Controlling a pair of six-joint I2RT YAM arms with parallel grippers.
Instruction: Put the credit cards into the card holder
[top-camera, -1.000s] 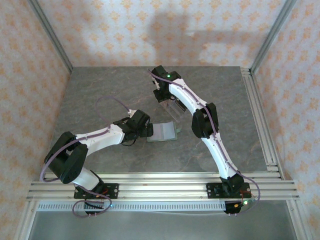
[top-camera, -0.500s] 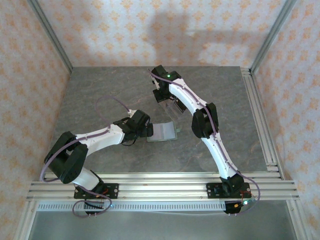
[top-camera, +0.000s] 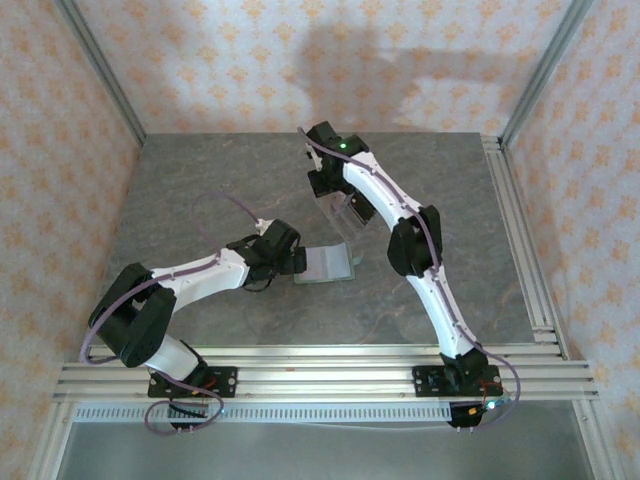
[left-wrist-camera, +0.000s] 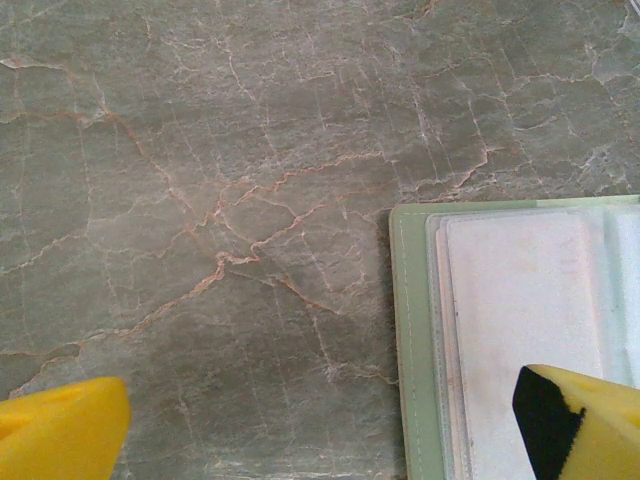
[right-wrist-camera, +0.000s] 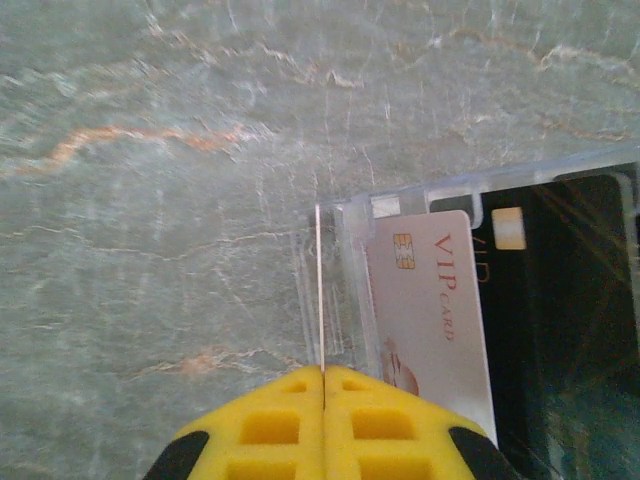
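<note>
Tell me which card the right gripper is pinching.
The edge-on card, a thin pale line running up from the shut right gripper. The pink VIP card and black cards beside it sit face-on in the clear stand.

Grey marbled table (top-camera: 200, 180) bears the card holder (top-camera: 327, 263) and a clear stand (right-wrist-camera: 348, 280).

Seen from the left wrist, the card holder (left-wrist-camera: 415, 350) runs off the right and bottom edges. The left gripper (left-wrist-camera: 320, 435) is cut down to two yellow tips. The credit card (right-wrist-camera: 321, 290) pinched in the right gripper (right-wrist-camera: 322, 385) sits edge-on, its face unreadable. From above, the wrist hides those fingers over the clear stand (top-camera: 345, 215), toward the table's far edge.
</note>
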